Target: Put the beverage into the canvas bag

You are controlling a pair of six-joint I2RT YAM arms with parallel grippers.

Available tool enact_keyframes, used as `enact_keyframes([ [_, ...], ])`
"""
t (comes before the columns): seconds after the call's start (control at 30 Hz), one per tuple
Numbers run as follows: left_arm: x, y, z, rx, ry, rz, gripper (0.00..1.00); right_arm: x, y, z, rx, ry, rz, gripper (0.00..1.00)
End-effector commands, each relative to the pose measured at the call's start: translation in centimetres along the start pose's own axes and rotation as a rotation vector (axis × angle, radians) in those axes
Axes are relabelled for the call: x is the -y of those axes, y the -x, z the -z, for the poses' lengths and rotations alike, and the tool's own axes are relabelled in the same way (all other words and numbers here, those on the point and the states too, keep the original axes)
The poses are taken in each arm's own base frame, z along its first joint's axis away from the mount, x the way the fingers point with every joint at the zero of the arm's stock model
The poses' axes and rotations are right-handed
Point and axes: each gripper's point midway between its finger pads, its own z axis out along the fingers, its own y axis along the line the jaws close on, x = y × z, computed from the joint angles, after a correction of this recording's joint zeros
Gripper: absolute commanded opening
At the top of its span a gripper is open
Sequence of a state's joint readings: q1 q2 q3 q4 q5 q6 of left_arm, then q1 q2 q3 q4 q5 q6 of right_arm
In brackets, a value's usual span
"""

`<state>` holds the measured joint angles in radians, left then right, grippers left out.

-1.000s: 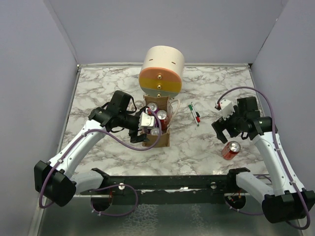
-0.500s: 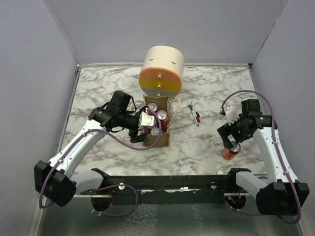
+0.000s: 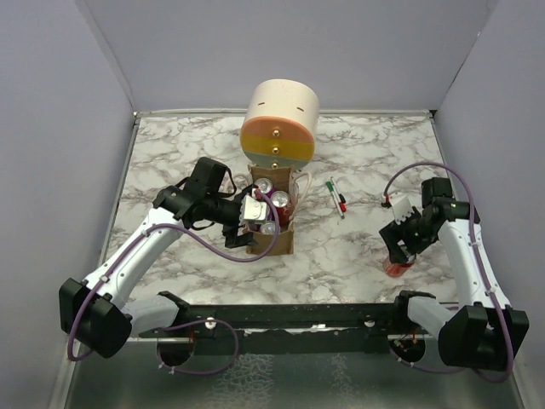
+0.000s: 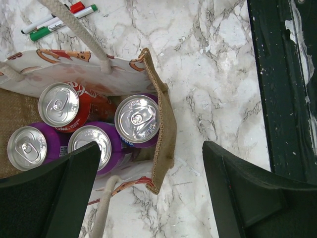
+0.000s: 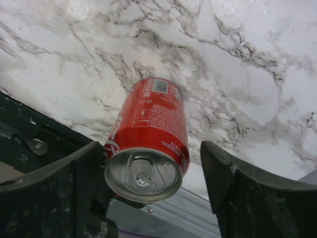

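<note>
The red beverage can [image 5: 148, 116] stands upright on the marble table [image 5: 257, 69], well right of the canvas bag [image 4: 166, 126]; the right gripper [image 5: 150, 151] straddles it, jaws wide, not yet clamped. The left gripper [image 4: 151, 146] hangs open and empty over the bag's edge

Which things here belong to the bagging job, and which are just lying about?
Job: red can, straddled by the open right gripper; canvas bag, holding four cans.
Lying about: markers; round drawer unit.
</note>
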<state>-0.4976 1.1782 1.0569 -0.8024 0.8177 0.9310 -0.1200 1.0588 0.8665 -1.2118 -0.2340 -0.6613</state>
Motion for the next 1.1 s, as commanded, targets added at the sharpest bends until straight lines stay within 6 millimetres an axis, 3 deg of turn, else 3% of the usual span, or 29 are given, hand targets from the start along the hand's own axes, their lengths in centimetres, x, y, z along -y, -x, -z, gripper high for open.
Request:
enact_keyframes([
  [0.0,0.4,0.3,0.2,0.013,-0.013,-0.01,0.87,-0.6,-0.3,-0.1,-0.008,0.048,0.028,0.76],
  [0.2,0.3,0.3,0.2,0.013,-0.011,-0.008,0.87,-0.7,-0.3,-0.2,-0.012,0.063,0.045,0.72],
  [0.4,-0.2,0.6,0.3,0.021,0.005,0.019,0.87,-0.2,1.4,0.6,0.055,0.044,0.068,0.49],
  [0.6,-0.3,1.1,0.4,0.034,0.008,0.035,0.87,0.1,5.0,2.7,0.17,0.057,0.096,0.3],
  [0.8,-0.7,1.1,0.3,0.032,0.024,0.049,0.86,0.7,10.3,7.0,0.329,0.062,0.117,0.1],
  [0.9,-0.7,0.6,0.0,0.025,0.02,0.046,0.84,0.9,14.0,10.8,0.456,0.049,0.155,0.01],
  [1.07,-0.4,-0.2,-0.8,-0.003,-0.009,0.01,0.82,-0.3,20.4,17.5,0.686,0.083,0.233,0.01],
])
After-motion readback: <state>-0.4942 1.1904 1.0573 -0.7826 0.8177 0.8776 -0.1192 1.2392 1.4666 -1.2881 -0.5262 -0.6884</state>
